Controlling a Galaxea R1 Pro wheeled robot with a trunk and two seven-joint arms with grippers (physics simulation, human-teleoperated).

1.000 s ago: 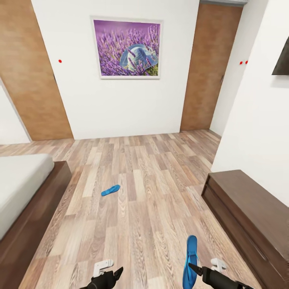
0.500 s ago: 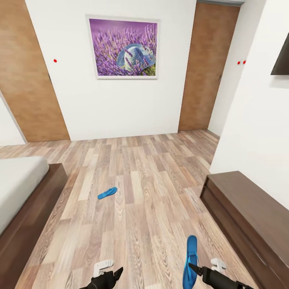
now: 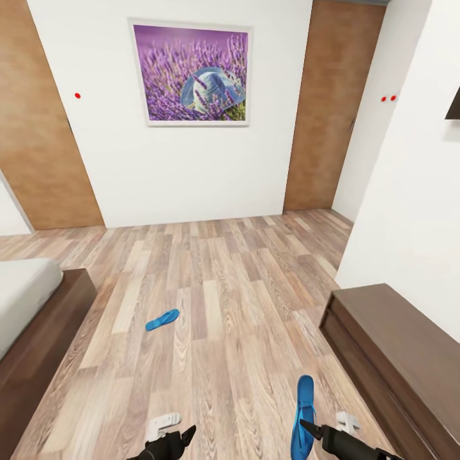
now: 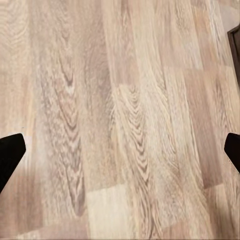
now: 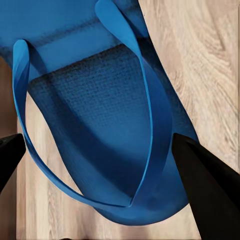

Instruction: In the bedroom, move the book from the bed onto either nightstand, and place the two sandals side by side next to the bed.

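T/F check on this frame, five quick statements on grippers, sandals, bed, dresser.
1. The right gripper holds a bright blue flat sandal. True.
2. The second blue sandal lies on the light grey mattress of the bed. False: it lies on the wood-plank floor, apart from the dark-framed bed.
3. The left gripper carries a book. False: its fingers stand apart with bare floor between them.
4. A dark brown wooden dresser stands against the white wall on the robot's right. True.
5. The two sandals lie side by side. False: one is in the gripper, the other lies further ahead on the floor.
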